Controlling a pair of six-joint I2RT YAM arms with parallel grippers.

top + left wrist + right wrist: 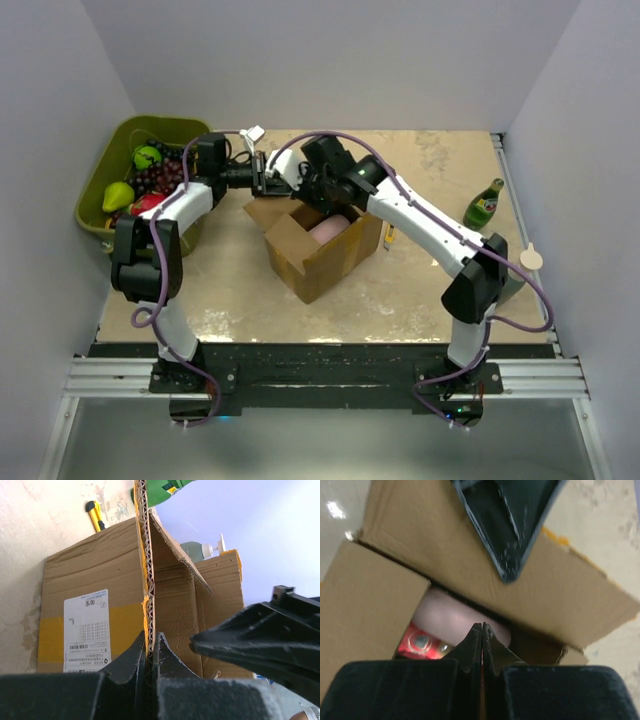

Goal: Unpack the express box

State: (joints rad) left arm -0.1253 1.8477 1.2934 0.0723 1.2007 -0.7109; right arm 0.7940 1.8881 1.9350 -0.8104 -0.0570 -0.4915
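Note:
The express box (322,250), brown cardboard with open flaps, stands mid-table. In the left wrist view its white label (87,631) and yellow tape show on one side. My left gripper (262,181) is shut on the edge of an upright flap (148,580). My right gripper (318,197) hovers over the opening with jaws shut and nothing seen between them (482,629). Inside the box lie a pale pink rounded item (447,615) and a red can (419,642). The left gripper's finger (510,525) crosses the top of the right wrist view.
An olive-green bin (112,150) of fruit sits at the far left. A green glass bottle (484,204) stands at the right. A yellow utility knife (95,516) lies beside the box. A pump bottle (202,550) shows behind the flap.

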